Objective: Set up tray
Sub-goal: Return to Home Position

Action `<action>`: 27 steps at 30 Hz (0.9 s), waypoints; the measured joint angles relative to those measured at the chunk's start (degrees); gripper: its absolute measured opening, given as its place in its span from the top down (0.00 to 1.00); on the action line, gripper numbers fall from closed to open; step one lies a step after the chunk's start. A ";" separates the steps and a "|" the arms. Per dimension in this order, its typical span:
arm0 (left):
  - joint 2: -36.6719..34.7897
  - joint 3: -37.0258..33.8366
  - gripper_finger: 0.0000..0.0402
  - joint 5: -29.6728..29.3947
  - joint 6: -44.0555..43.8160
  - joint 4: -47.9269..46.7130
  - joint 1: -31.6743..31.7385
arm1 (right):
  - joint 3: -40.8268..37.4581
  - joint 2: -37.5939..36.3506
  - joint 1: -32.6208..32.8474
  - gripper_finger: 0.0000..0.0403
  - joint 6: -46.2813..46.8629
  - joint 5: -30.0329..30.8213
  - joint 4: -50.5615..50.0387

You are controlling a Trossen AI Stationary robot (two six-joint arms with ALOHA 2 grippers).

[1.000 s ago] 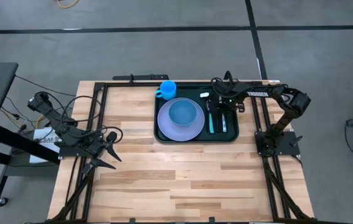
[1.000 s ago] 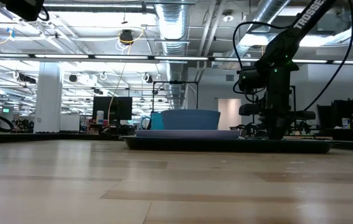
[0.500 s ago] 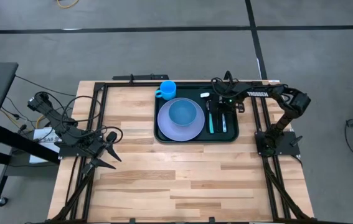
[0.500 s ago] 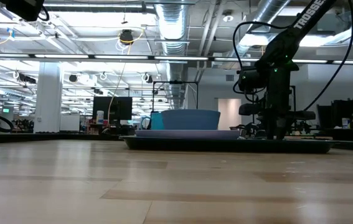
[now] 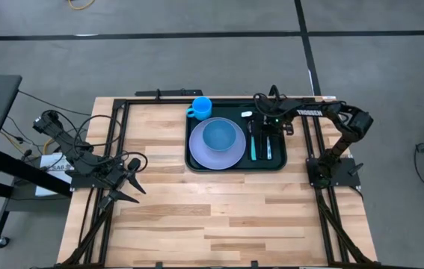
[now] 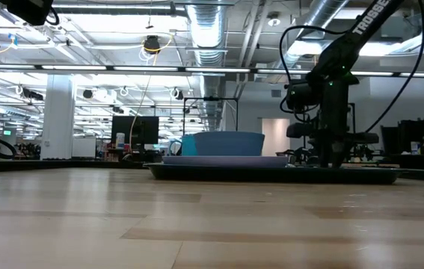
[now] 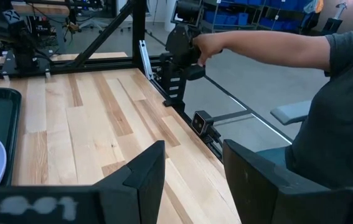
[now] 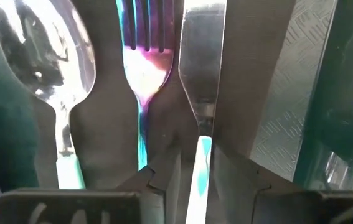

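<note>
The dark green tray lies at the table's far middle. On it rests a purple plate with a blue bowl in it. A spoon, a fork and a knife lie side by side on the tray's right part. My right gripper points down over them and is open a little, its fingers on either side of the knife's teal handle. My left gripper waits open above the table's left edge.
A blue cup stands at the tray's far left corner. Black frame rails run along the table's edges. A person sits beyond the table's edge, one hand on a black mount. Bare wood fills the near half.
</note>
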 joint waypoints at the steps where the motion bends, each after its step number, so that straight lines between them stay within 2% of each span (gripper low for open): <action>1: 0.01 0.00 0.63 -0.01 0.00 0.00 0.00 | 0.31 0.00 0.00 0.78 -0.18 -0.09 -0.47; 9: 0.01 0.00 0.63 0.01 0.00 -0.02 0.00 | 5.52 -0.02 -0.06 0.78 -1.98 1.75 -5.67; 12: -0.01 0.00 0.63 0.01 -0.04 -0.01 0.00 | 8.36 -0.04 -0.11 0.78 -3.19 3.42 -10.90; 15: -0.01 0.00 0.63 0.01 -0.04 -0.02 0.00 | 11.86 -0.04 -0.11 0.78 -4.52 7.65 -20.19; 18: -0.01 0.00 0.63 -0.68 1.89 0.17 -0.01 | 15.43 -1.50 1.15 0.78 -7.04 14.77 -30.40; 21: -0.01 0.00 0.63 -8.20 5.00 1.14 -0.04 | 16.25 -5.75 4.76 0.78 -12.72 17.90 -34.68; 25: 0.05 -3.06 0.63 -26.89 7.09 5.07 -0.04 | 14.57 -15.13 11.54 0.78 -17.65 17.35 -32.74; 27: 0.42 -6.66 0.63 -32.76 7.99 9.76 -0.04 | 13.52 -20.27 15.53 0.78 -17.82 16.67 -30.80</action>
